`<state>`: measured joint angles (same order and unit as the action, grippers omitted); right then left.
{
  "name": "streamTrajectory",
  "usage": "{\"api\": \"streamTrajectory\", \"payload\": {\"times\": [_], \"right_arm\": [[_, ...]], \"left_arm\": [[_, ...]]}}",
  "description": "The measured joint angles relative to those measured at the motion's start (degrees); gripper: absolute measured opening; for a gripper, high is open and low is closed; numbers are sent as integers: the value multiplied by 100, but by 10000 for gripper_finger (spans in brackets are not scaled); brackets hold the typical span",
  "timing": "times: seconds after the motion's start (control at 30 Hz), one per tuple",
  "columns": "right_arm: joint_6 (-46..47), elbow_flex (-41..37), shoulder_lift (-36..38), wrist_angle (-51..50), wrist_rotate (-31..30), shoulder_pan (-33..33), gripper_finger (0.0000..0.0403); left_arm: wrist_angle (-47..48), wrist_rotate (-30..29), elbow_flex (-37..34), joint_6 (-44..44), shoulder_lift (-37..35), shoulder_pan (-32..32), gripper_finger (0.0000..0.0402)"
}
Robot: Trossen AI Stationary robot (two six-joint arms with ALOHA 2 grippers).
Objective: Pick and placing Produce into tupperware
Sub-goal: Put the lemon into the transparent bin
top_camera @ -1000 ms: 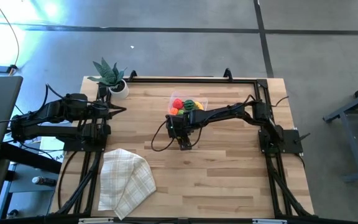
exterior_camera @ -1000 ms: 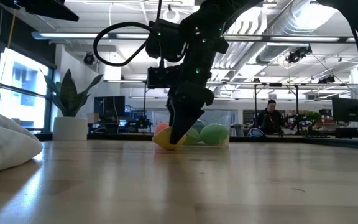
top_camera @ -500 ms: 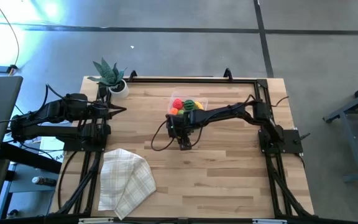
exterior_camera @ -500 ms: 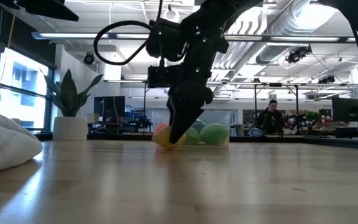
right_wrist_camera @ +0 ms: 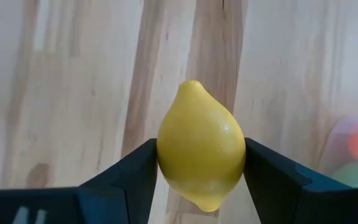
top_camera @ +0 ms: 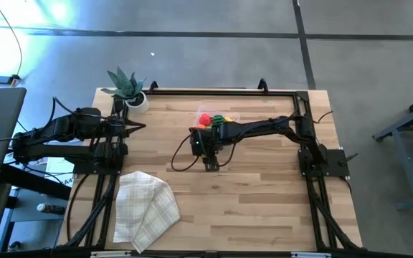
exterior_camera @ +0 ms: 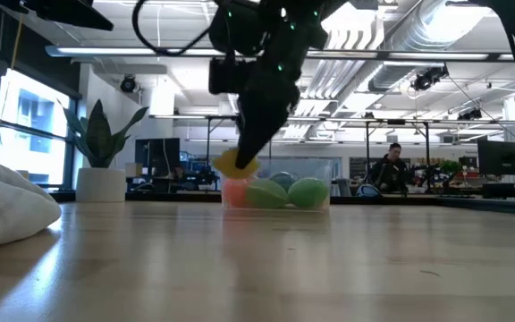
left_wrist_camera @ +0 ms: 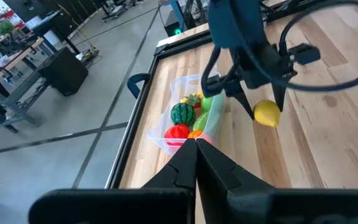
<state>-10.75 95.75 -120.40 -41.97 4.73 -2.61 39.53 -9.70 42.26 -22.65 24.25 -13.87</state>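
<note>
My right gripper (right_wrist_camera: 201, 163) is shut on a yellow toy lemon (right_wrist_camera: 201, 143) and hangs above the table's middle (exterior_camera: 244, 148), just on the near side of the tupperware. The lemon (exterior_camera: 237, 162) shows clear of the wood in the low view and in the left wrist view (left_wrist_camera: 266, 114). The clear tupperware (top_camera: 219, 119) (exterior_camera: 280, 190) (left_wrist_camera: 178, 121) rests on its base toward the far edge and holds red, green, orange and yellow pieces. My left gripper (top_camera: 139, 127) waits shut at the table's left side, near the plant. My right gripper pinches the lemon across its widest middle (right_wrist_camera: 166, 155), one finger (right_wrist_camera: 135, 171) on each side. The fingers come from above, pointing down. The lemon is lifted clear of the table, held between the free ends of the fingers (exterior_camera: 249, 152).
A potted green plant (top_camera: 127, 87) (exterior_camera: 99, 156) stands at the far left corner. A folded checked cloth (top_camera: 143, 208) (exterior_camera: 3, 206) lies at the near left. Bare wood (top_camera: 264, 186) spreads across the table's near and right parts. A person (exterior_camera: 390, 170) sits far behind the table.
My right gripper has risen from the table with the lemon, which was resting on the wood a second ago and now hangs clear, at about the height of the tupperware's rim. The gripper has also shifted slightly toward the far edge.
</note>
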Motion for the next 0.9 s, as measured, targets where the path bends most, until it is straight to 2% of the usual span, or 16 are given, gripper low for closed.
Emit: {"api": "streamTrajectory", "payload": {"times": [0.17,0.33,0.53,0.73,0.9], "right_arm": [[-178,793,0,-583,-152,0,202],[-212,1809,8,-1277,-608,-107,202],[321,2729,15,-2270,-756,-595,202],[647,2832,17,-2700,-614,-1230,202],[896,2335,20,-2556,-295,-1709,202]], "left_arm": [[0,0,1,0,0,0,1],[0,0,0,0,1,0,1],[0,-1,0,0,0,2,1],[0,0,2,0,0,2,1],[1,0,1,0,0,2,1]]}}
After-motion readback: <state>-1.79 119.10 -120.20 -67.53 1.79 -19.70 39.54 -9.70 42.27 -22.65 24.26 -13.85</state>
